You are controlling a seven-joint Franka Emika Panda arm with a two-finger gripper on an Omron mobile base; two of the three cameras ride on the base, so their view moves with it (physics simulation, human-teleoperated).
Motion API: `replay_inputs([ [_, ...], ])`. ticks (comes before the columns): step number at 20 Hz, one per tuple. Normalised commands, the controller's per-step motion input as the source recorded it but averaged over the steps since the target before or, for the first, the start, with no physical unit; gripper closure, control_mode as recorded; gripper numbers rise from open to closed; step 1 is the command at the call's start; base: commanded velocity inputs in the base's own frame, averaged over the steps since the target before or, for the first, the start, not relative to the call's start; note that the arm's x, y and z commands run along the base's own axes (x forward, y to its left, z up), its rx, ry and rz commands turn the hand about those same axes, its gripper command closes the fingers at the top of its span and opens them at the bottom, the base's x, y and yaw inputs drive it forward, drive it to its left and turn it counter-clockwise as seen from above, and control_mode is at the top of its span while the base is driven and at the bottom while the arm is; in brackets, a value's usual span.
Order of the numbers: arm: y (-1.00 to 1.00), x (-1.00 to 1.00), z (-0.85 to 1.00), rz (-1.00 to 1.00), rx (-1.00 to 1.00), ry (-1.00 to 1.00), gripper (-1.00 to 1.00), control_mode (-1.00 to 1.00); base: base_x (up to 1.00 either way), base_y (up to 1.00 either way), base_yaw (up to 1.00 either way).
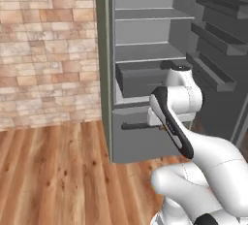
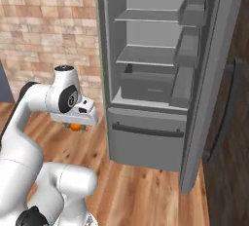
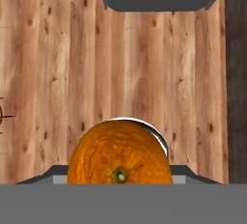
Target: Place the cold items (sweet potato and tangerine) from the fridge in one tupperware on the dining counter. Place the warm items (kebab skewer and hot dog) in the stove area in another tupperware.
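Note:
My gripper [image 2: 76,125] hangs over the wooden floor, left of the open fridge [image 2: 151,54], and is shut on the tangerine [image 2: 74,127]. In the hand view the tangerine [image 3: 119,153] is a bright orange ball with its stem dimple facing the camera, sitting between the jaws. The fridge [image 1: 145,49] has pale grey shelves that look bare and a grey drawer [image 1: 140,81] pushed in. The sweet potato, kebab skewer, hot dog, tupperwares, dining counter and stove are out of view.
The fridge door [image 2: 209,74] stands swung out to the right with its door bins. A lower freezer front with a dark handle [image 2: 146,131] is shut. A brick wall [image 1: 48,49] lies left, wooden floor [image 1: 58,175] below, and a dark cabinet [image 2: 233,137] at far right.

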Motion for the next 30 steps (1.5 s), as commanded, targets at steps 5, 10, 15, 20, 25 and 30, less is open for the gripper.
replay_inputs([
  [5, 0.00, 0.00, 0.00, 0.00, 0.00, 0.00, 1.00, 1.00, -0.67, 0.28, 0.72],
  [10, 0.00, 0.00, 0.00, 0.00, 0.00, 0.00, 1.00, 1.00, -0.27, 0.10, 0.92],
  [15, 0.00, 0.00, 0.00, 0.00, 0.00, 0.00, 1.00, 1.00, -0.13, 0.22, 0.92],
  [20, 0.00, 0.00, 0.00, 0.00, 0.00, 0.00, 1.00, 1.00, -0.04, 0.48, 0.87],
  [25, 0.00, 0.00, 0.00, 0.00, 0.00, 0.00, 1.00, 1.00, -0.34, 0.91, 0.76],
  [30, 0.00, 0.00, 0.00, 0.00, 0.00, 0.00, 1.00, 1.00, -0.08, 1.00, 0.33],
])
